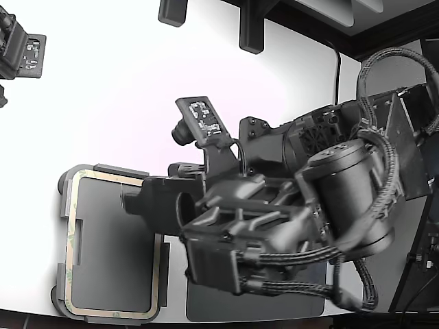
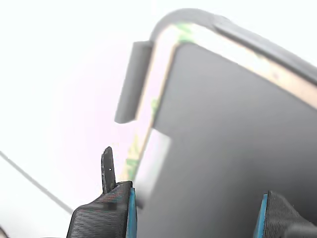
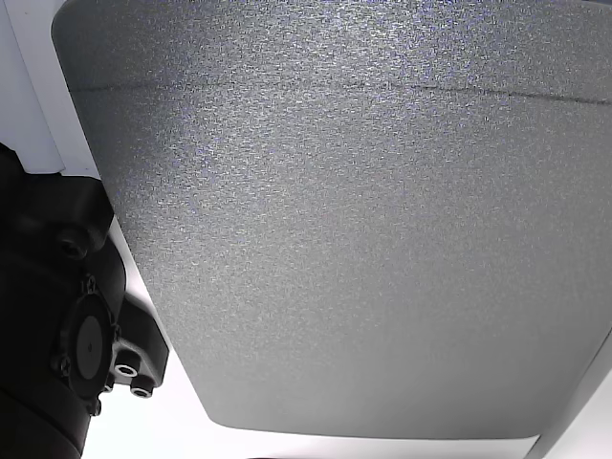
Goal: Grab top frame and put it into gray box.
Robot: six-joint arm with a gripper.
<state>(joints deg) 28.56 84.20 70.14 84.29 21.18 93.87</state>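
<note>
**Claw** (image 2: 195,213): nearest item in the wrist view. Two blue-lined fingers (image 2: 130,213) set wide apart, nothing between them. It hovers low over the work, gripping nothing.

**Top frame** (image 1: 110,177): thin pale tan ring with greenish patches. It lies seated inside the gray box (image 1: 64,205), its border following the box rim on every side that shows. In the wrist view one long side of the frame (image 2: 143,129) runs just beside a raised edge tab (image 2: 131,82) of the box.

**Dark gray pad** (image 1: 212,305): flat, lying on the tabletop beside the box, partly hidden under the arm in the exterior view.

**Tabletop** (image 1: 103,68): white, open toward the far side; a small dark device (image 1: 24,51) sits at the exterior view's left edge.

**Step in hand (judgement)**: the frame appears already placed, so the task looks at or near its end. The next move calls for a straight lift clear without nudging the frame.

**Edges and room**: tabs and rim stand close to the fingers. Free room lies above and across the bare white tabletop beyond.
</note>
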